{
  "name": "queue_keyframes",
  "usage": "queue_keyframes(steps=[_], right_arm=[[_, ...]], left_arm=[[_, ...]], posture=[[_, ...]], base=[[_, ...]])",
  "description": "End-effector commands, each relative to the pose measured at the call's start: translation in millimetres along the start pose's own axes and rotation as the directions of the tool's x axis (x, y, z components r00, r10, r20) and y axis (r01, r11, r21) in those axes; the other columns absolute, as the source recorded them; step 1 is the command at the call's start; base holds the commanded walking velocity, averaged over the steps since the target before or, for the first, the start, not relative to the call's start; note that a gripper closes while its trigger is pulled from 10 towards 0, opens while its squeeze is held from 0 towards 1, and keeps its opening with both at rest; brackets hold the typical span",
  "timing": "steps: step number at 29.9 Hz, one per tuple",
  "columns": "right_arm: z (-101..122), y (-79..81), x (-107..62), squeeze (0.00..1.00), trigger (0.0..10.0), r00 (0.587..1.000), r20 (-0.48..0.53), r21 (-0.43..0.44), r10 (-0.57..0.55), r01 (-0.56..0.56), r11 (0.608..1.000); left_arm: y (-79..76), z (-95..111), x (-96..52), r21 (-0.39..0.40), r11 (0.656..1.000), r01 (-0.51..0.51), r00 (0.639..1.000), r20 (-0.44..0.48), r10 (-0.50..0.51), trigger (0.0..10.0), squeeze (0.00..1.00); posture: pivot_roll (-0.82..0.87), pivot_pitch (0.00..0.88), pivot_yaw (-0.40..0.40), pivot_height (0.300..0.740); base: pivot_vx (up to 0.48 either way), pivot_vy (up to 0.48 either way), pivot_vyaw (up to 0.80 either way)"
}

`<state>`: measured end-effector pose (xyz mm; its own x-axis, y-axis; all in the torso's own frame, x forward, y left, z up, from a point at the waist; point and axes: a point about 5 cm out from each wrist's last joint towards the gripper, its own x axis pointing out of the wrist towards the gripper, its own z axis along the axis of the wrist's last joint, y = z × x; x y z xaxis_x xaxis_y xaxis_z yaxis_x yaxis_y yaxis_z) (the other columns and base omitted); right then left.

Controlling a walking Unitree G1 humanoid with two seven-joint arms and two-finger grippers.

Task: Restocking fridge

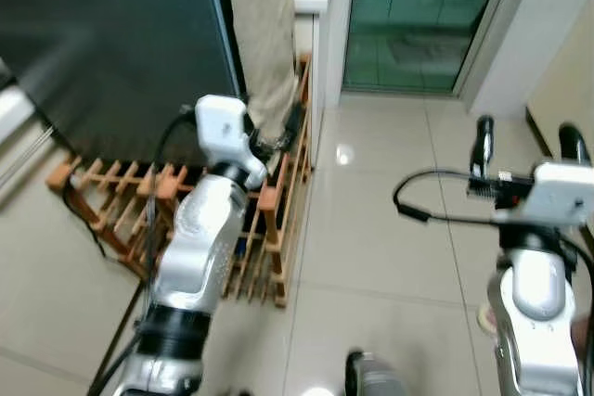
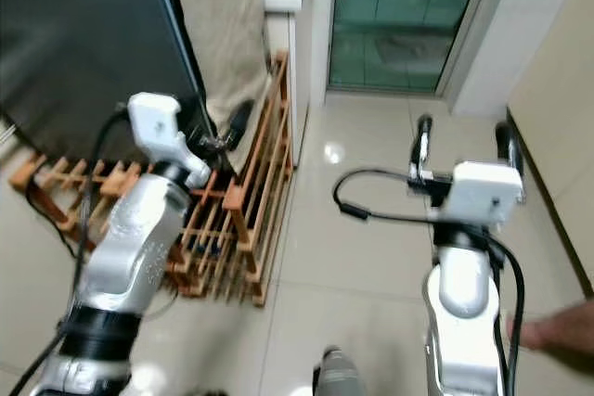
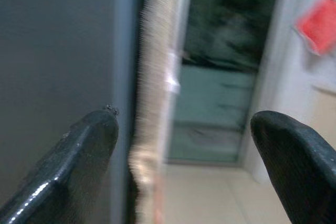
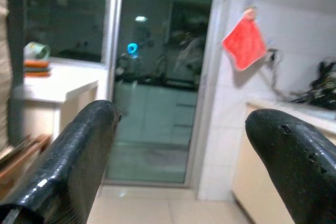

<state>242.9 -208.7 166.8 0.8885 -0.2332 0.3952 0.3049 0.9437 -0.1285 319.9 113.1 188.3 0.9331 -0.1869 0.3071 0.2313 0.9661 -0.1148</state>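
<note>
From the head camera I saw the dark fridge standing at the robot's front left, its door closed, with a beige cloth hanging beside its right edge. At the foot of the fridge stood a wooden rack on the pale tiled floor. The left gripper was raised in front of the cloth and just above the rack, close to the fridge's right edge; through its wrist camera I saw its two black fingers spread wide apart with nothing between them, the fridge's grey side behind one and a glass door behind the other. The right gripper was held up over the open floor, well apart from the fridge, and its fingers were likewise spread and held nothing. Ahead of it I made out a glass sliding door, and in the right wrist view a red cloth hung on the white wall beside that door. A person's hand showed at the lower right of the right eye view, near the right arm.
</note>
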Motion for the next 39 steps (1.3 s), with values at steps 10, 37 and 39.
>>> queue_keyframes(steps=[10,37,39], right_arm=[[6,17.2,31.3,0.22,10.0,0.992,0.097,-0.028,0.079,-0.077,0.997],[74,29.2,48.6,0.22,10.0,0.931,0.331,-0.014,0.152,-0.156,0.988],[74,29.2,48.6,0.22,10.0,0.932,0.328,-0.014,0.152,-0.157,0.988]], left_arm=[[13.0,1,-2.7,0.075,0.984,-0.164,0.986,0.040,0.162,10.0,0.00],[-28.1,74,7.2,-0.032,0.999,-0.019,0.956,0.293,0.027,10.0,0.00],[-28.4,74,7.1,-0.032,0.999,-0.016,0.956,0.292,0.025,10.0,0.00]], posture=[[-0.17,0.068,0.034,0.732],[-0.18,0.070,0.003,0.732],[-0.18,0.070,0.003,0.732]], base=[[0.000,0.000,0.00],[0.210,0.000,0.00],[0.450,0.000,0.00]])
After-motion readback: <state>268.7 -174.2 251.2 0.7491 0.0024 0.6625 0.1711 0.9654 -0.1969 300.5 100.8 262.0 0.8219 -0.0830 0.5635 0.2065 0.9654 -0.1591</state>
